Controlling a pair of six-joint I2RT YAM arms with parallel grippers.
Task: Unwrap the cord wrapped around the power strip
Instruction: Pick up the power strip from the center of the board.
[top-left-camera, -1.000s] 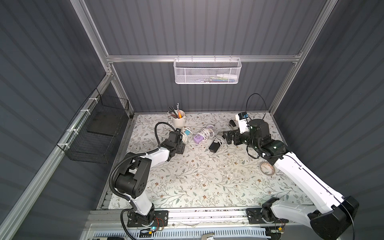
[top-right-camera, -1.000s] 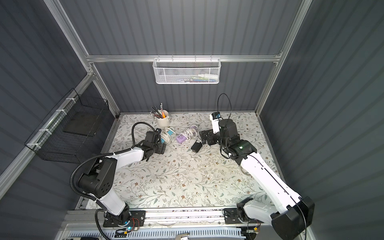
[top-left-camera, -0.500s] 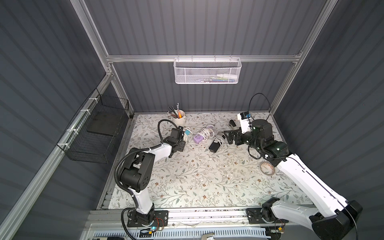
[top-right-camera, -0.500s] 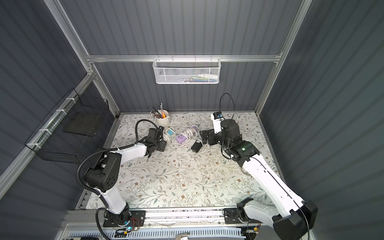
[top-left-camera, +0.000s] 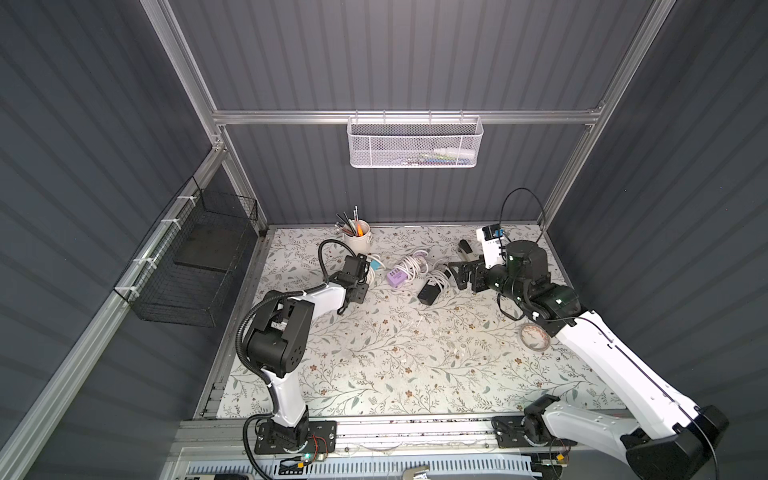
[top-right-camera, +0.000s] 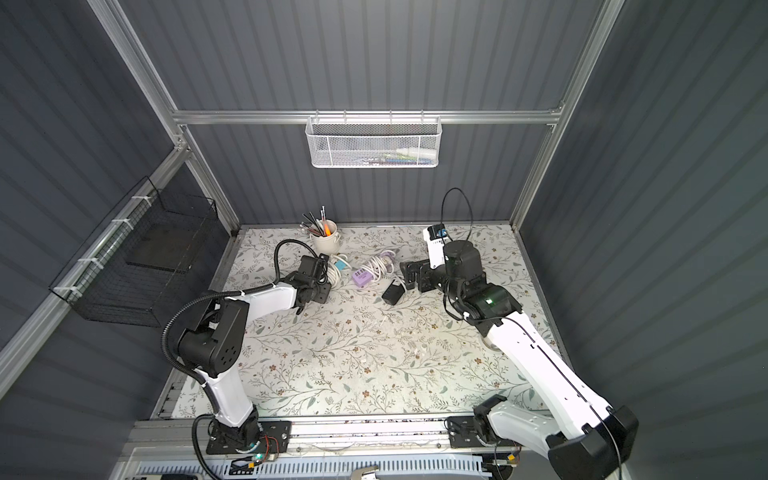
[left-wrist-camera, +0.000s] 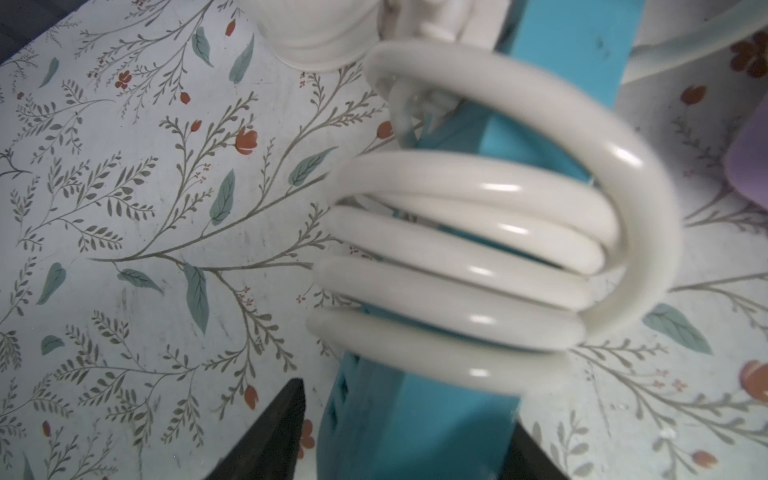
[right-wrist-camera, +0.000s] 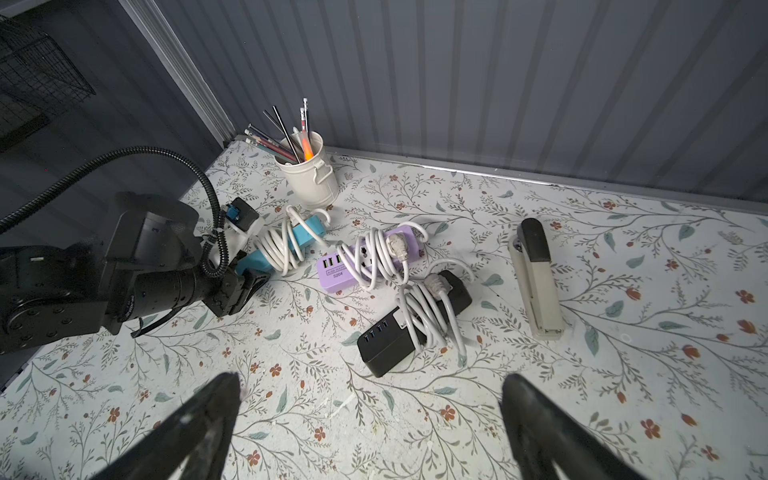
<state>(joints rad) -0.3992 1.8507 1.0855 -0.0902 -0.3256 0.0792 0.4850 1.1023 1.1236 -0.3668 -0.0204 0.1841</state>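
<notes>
Fingers (left-wrist-camera: 278, 432) of our left gripper (left-wrist-camera: 407, 405) flank the blue power strip (left-wrist-camera: 573, 54), likely to anchor it; whether they are clamped, we cannot tell. Our right gripper (right-wrist-camera: 370, 378) gapes empty, ready for the cord (left-wrist-camera: 457, 274).

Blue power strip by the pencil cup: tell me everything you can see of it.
The blue power strip is a teal plastic bar lying flat on the floral table, close to the cream pencil cup and beside the purple strip. A thick glossy white cord is wound several turns across its middle, with one looser loop arching over them. One end sits between the left gripper's jaws, with a gap showing on one side; no firm grip is visible.
</notes>
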